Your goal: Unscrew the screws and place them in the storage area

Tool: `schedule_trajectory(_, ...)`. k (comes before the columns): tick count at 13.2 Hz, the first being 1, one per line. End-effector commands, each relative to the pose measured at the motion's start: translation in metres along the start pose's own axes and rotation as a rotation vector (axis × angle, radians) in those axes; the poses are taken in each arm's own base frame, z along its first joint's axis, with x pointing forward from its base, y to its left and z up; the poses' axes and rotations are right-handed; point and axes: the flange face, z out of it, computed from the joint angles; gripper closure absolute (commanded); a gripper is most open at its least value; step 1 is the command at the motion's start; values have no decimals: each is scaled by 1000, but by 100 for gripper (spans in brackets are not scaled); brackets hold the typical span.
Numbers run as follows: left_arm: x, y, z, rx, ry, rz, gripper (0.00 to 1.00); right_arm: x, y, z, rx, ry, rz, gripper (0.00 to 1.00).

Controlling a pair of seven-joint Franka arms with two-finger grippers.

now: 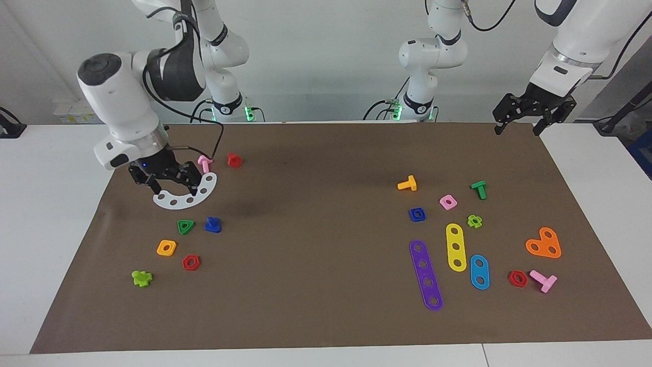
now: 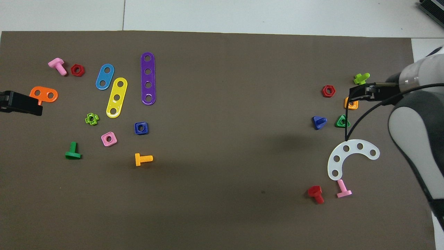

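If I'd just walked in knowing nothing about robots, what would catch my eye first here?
Probably the bright plastic toy parts scattered in two clusters on the brown mat, one at each arm's end. The right gripper hangs near a white curved perforated strip, with a small blue triangular-headed toy bolt lying beside a green triangular nut. The left gripper waits above the mat's left side.

Purple strip [image 1: 426, 275] lies beside yellow strip [image 1: 456, 247] on brown mat [image 1: 326, 285].
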Motion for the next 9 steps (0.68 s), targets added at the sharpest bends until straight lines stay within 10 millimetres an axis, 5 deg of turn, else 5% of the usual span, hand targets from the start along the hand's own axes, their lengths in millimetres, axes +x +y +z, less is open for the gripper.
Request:
schedule_trajectory(1, -6, 2, -1, 4, 17, 14, 0, -22, 26, -56, -14, -35, -4, 0)
schedule_trajectory(4, -7, 2, -1, 4, 14, 13, 0, -41, 50, -104, -16, -54, -49, 0)
schedule_trajectory(9, -7, 0, -1, 4, 14, 10, 0, -50, 42, -99, -29, -87, -69, 0)
